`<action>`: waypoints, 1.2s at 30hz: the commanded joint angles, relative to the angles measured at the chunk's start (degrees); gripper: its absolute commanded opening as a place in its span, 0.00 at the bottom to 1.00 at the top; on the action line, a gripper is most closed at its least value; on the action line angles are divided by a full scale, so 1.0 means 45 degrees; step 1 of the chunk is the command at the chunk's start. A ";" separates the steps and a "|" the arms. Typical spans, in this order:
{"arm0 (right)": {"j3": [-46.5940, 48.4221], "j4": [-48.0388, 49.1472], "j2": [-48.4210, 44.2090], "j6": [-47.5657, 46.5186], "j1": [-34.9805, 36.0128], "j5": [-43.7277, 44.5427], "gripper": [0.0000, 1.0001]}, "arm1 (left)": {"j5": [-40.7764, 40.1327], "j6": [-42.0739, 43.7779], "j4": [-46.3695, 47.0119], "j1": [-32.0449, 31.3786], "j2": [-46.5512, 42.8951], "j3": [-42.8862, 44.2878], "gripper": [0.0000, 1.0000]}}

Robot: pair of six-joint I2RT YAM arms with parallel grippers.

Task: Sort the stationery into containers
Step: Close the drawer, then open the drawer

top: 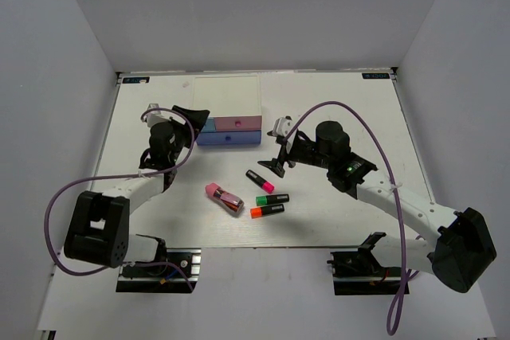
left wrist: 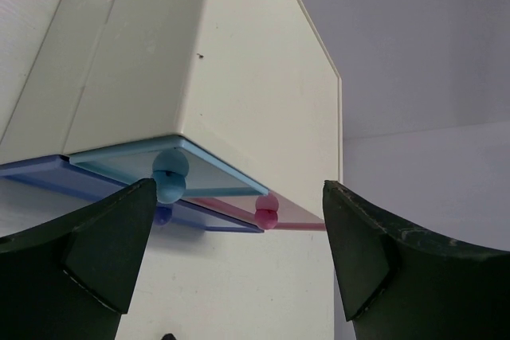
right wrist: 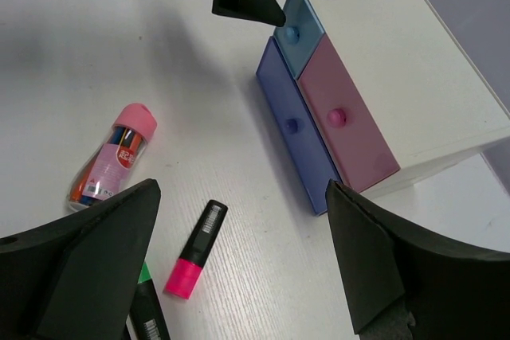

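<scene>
Three short black markers lie in the middle of the table: pink-ended (top: 260,180) (right wrist: 196,250), green-ended (top: 272,198) (right wrist: 147,308) and orange-ended (top: 267,212). Left of them lies the pink-capped clear tube of coloured pencils. The white-topped drawer unit (top: 227,97) stands at the back, with its light blue drawer (top: 209,126) (left wrist: 170,173), pink drawer (top: 241,123) (right wrist: 344,119) and wide periwinkle drawer (top: 229,139) (right wrist: 295,129). My left gripper (top: 194,125) (left wrist: 239,260) is open in front of the light blue drawer's knob. The right gripper (top: 276,153) (right wrist: 243,260) hangs open above the pink marker, holding nothing.
The table's white surface (top: 335,117) is bounded by grey walls on three sides. The periwinkle drawer stands out a little in front of the two upper drawers. Both arms' purple cables (top: 351,113) loop over the table.
</scene>
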 commanded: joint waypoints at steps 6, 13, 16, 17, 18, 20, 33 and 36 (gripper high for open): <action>0.0276 -0.0002 -0.0047 0.0654 -0.0051 0.0018 0.89 | 0.0437 0.0267 -0.2891 -0.0051 -0.2735 -0.0188 0.97; 0.1055 -0.0528 0.0968 0.2489 -0.0032 0.0291 0.58 | 0.1372 0.1416 -0.5782 -0.0051 -0.5118 0.0747 0.97; 0.2069 -0.1133 0.2254 0.3793 0.0007 0.0039 0.51 | 0.2524 0.2919 -0.6564 0.0065 -0.6115 0.1371 0.99; 0.2420 -0.1192 0.2800 0.4032 0.0007 -0.0040 0.49 | 0.2701 0.4025 -0.7165 0.0066 -0.6581 0.1740 0.99; 0.2578 -0.1173 0.3347 0.4305 0.0027 -0.0021 0.49 | 0.2586 0.4597 -0.7558 -0.0050 -0.6837 0.1937 0.99; 0.3454 -0.1134 0.4264 0.5593 0.0047 0.0172 0.49 | 0.2176 0.5613 -0.8185 -0.0188 -0.7422 0.2076 0.99; 0.6971 -0.1776 0.8820 1.1083 -0.0012 0.3334 0.63 | 0.0378 0.7220 -0.9027 -0.0188 -1.2757 0.1471 0.99; 0.6839 -0.1390 0.9055 1.1533 -0.0032 0.3823 0.63 | 0.0689 0.7220 -0.9027 -0.0072 -1.2758 0.1471 0.99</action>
